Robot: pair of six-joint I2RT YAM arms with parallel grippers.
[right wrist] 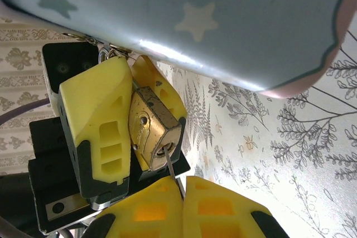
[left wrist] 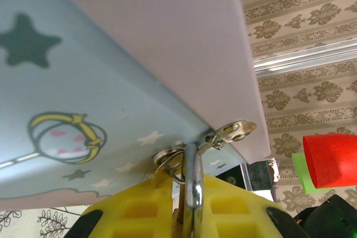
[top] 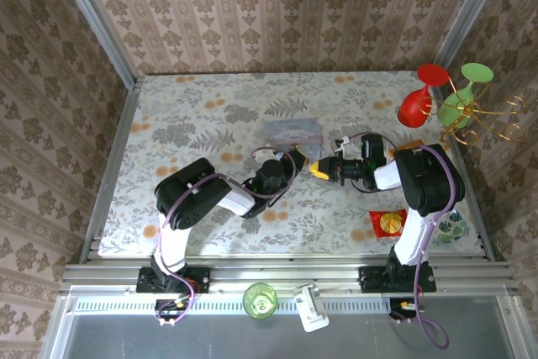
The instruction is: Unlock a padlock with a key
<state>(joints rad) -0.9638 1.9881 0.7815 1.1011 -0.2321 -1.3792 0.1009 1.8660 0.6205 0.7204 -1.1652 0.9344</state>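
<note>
The left claw (top: 300, 163) and the right claw (top: 326, 169) were seen tip to tip in the top view, just toward 3 o'clock of the centre of the table (top: 193, 115). The left arm was stretched in from 8 o'clock and the right from 3 o'clock. The tin (top: 291, 133) was found just beside the claws at 12 o'clock.

In the right wrist view the padlock (right wrist: 153, 129) was seen clamped between the left claw's yellow fingers (right wrist: 95, 121), with its keyhole end turned toward 5 o'clock. The key (right wrist: 172, 168) was pinched between the right claw's closed fingers (right wrist: 223, 210) at 6 o'clock of that view. Its thin blade was set at the keyhole; how far it was pushed in could not be told. The pale blue wall of the tin was seen close above the padlock at 12 o'clock.

In the left wrist view the silvery shackle (left wrist: 193, 185) was seen edge-on, rising from between the claw's own fingers. A small ring (left wrist: 167, 160) was looped on it, right against the tin's lower edge. Whether the shackle was sprung could not be told.

A red packet (top: 388, 223) was seen at 4 o'clock of the table, beside the right arm. A red goblet (top: 416, 105) and a green goblet (top: 458, 102) were seen at 2 o'clock.
</note>
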